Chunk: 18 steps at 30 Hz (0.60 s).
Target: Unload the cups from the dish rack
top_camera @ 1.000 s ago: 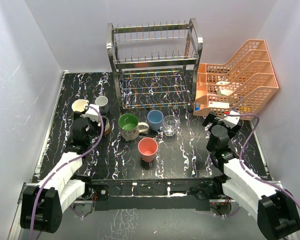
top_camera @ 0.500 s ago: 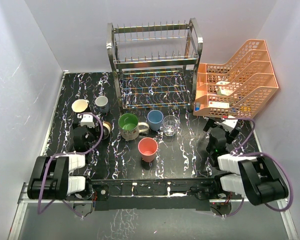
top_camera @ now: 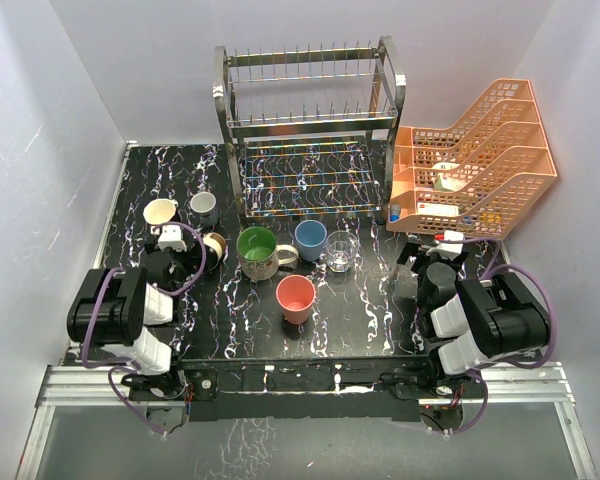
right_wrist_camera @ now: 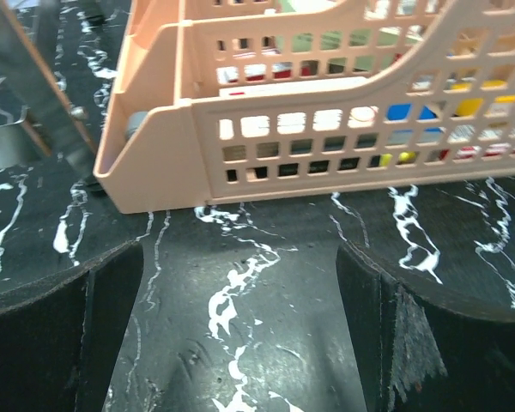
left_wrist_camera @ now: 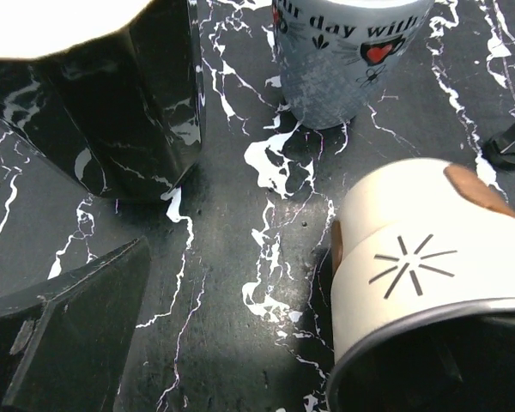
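The chrome wire dish rack (top_camera: 310,130) stands at the back with no cups on it. Seven cups stand on the table in front: black cup with cream inside (top_camera: 160,211), grey cup (top_camera: 204,206), brownish cup (top_camera: 215,246), cream mug with green inside (top_camera: 257,252), light-blue tumbler (top_camera: 310,239), clear glass (top_camera: 341,250), salmon-pink tumbler (top_camera: 296,297). My left gripper (top_camera: 170,242) is open and empty, low between the black cup (left_wrist_camera: 129,103), the grey cup (left_wrist_camera: 343,60) and the brownish cup (left_wrist_camera: 421,266). My right gripper (top_camera: 433,248) is open and empty (right_wrist_camera: 240,343).
Orange plastic lattice trays (top_camera: 470,160) stand at the back right, just ahead of my right gripper (right_wrist_camera: 326,112). A leg of the rack (right_wrist_camera: 34,94) shows to the left of them. White walls close in the table on three sides.
Both arms have folded back toward their bases. The left gripper has come down among the cups on the left, and the right gripper has come down too. No cup has moved.
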Each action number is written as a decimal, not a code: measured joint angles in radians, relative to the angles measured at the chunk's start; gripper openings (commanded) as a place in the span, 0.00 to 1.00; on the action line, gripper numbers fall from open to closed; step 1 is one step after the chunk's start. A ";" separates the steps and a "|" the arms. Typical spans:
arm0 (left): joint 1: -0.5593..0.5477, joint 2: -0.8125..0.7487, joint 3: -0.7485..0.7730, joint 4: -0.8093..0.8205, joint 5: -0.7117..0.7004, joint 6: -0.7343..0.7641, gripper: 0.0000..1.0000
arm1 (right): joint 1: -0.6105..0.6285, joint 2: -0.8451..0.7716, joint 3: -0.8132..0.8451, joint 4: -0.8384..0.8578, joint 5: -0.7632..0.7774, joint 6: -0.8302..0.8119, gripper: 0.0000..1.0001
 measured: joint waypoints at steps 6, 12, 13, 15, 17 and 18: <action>0.003 0.126 0.001 0.138 0.017 -0.008 0.97 | -0.014 0.114 0.023 0.074 -0.131 -0.043 0.98; 0.006 0.128 0.067 0.063 0.042 -0.003 0.97 | -0.053 0.113 0.113 -0.003 -0.178 -0.039 0.98; 0.007 0.128 0.073 0.060 0.047 -0.002 0.97 | -0.058 0.113 0.122 -0.014 -0.183 -0.039 0.98; 0.009 0.123 0.079 0.039 0.067 0.003 0.97 | -0.062 0.113 0.127 -0.024 -0.193 -0.037 0.98; 0.009 0.099 0.080 -0.010 0.086 0.009 0.97 | -0.065 0.113 0.127 -0.035 -0.200 -0.037 0.98; 0.009 0.082 0.084 -0.039 0.092 0.010 0.97 | -0.065 0.113 0.127 -0.042 -0.204 -0.037 0.98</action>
